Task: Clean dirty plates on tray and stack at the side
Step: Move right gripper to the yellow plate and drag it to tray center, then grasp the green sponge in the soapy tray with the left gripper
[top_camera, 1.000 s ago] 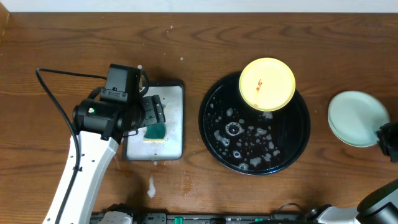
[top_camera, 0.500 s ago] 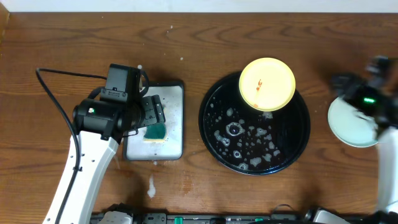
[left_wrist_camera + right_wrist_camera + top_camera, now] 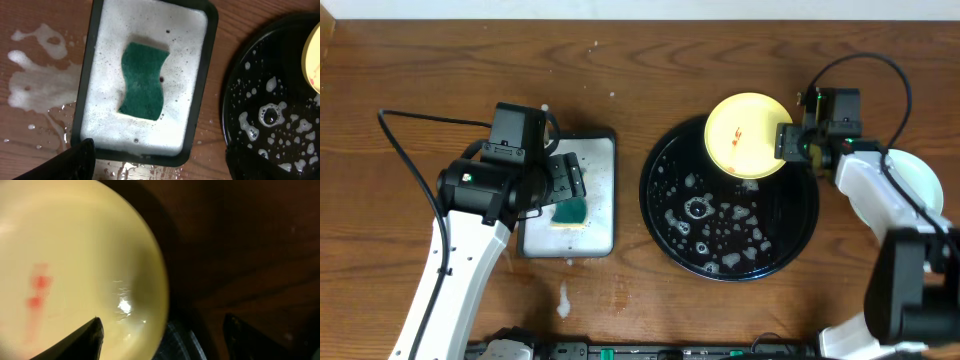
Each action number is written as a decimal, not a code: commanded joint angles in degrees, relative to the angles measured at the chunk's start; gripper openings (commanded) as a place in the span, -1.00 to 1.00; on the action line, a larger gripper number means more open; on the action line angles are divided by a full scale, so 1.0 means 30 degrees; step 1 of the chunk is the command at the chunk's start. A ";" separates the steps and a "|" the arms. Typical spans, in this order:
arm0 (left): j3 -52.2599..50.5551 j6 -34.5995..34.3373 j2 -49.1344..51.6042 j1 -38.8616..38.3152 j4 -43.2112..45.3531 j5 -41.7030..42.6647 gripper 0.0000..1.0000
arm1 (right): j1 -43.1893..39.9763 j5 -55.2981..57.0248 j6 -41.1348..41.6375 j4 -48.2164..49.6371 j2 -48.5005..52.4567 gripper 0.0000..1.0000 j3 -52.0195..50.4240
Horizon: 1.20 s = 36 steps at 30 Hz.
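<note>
A yellow plate (image 3: 745,133) with red smears lies on the far rim of the black tray (image 3: 665,215). It fills the left of the right wrist view (image 3: 75,265). My right gripper (image 3: 786,141) is open at the plate's right edge, one finger over the plate and one beyond its rim (image 3: 162,340). Pale mint plates (image 3: 918,180) sit stacked on the table at the far right, partly hidden by my right arm. My left gripper (image 3: 568,183) is open and empty above a green sponge (image 3: 142,80). The tray's wet left part shows in the left wrist view (image 3: 260,125).
The sponge lies in foam in a rectangular white dark-rimmed tray (image 3: 602,160), also in the left wrist view (image 3: 202,75). Foam and water are spilled on the wood left of it (image 3: 35,85) and near the front (image 3: 563,297). Soapy drops cover the black tray.
My right arm has swung in from the far right edge, past the mint plates, to the yellow plate's right edge. The left arm has not moved.
</note>
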 commanded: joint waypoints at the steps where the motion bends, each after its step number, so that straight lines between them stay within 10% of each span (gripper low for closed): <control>1: 0.0277 0.0182 0.0007 0.0051 -0.0044 -0.0087 0.67 | -0.0160 0.0080 -0.0452 0.0240 0.1042 0.35 -0.0022; 6: 0.0277 0.0182 0.0007 0.0051 -0.0044 -0.0087 0.67 | -0.0146 -0.2339 0.0182 -0.0517 0.1617 -0.98 -0.0015; 23: 0.0270 0.0182 0.0007 0.0051 -0.0044 -0.0087 0.67 | 0.0590 -0.2229 0.7191 -1.2109 -0.3636 -0.97 -0.0364; 31: 0.0277 0.0182 0.0007 0.0044 -0.0036 -0.0087 0.67 | 0.1603 -0.2696 1.1067 -0.7402 -0.3504 -0.98 -0.4940; 36: 0.0270 0.0182 0.0066 0.0044 0.0066 -0.0095 0.67 | 0.1581 -0.4787 0.7905 -0.5712 -0.4007 -0.39 -0.4532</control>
